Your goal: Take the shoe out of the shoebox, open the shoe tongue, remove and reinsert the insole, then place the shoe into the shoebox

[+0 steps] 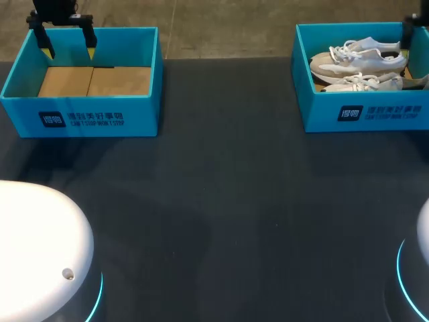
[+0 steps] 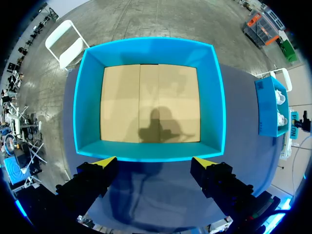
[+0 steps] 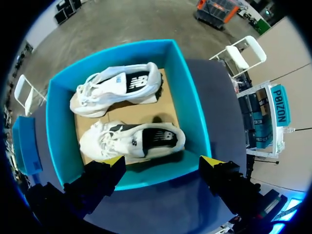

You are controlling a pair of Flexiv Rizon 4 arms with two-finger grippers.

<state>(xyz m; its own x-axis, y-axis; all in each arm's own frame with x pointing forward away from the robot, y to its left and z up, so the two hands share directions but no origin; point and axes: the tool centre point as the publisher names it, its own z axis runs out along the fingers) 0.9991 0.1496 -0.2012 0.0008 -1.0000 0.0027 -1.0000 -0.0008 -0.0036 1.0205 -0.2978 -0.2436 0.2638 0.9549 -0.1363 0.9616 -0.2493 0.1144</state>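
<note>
The left claw (image 1: 67, 41) hangs spread wide and holding nothing above the near wall of an open-topped turquoise cardboard box (image 1: 80, 121). That box lies straight beneath and ahead of its fingers and shows only a bare brown cardboard floor, so this arm is probably parked clear of the work. Between the two boxes runs the dark grey table top (image 1: 221, 201).

The matching turquoise shoebox (image 3: 187, 107) sits below the right claw (image 3: 162, 163), which is likewise opened wide and empty over the box's near wall. Inside, two white lace-up trainers sit on their soles, toes pointing the same way. The nearer trainer (image 3: 131, 139) lies just ahead of the fingertips, and the farther trainer (image 3: 117, 90) is beyond it against the far wall. Nothing is lifted out yet, and the wide spread looks set to straddle the nearer trainer across its width
</note>
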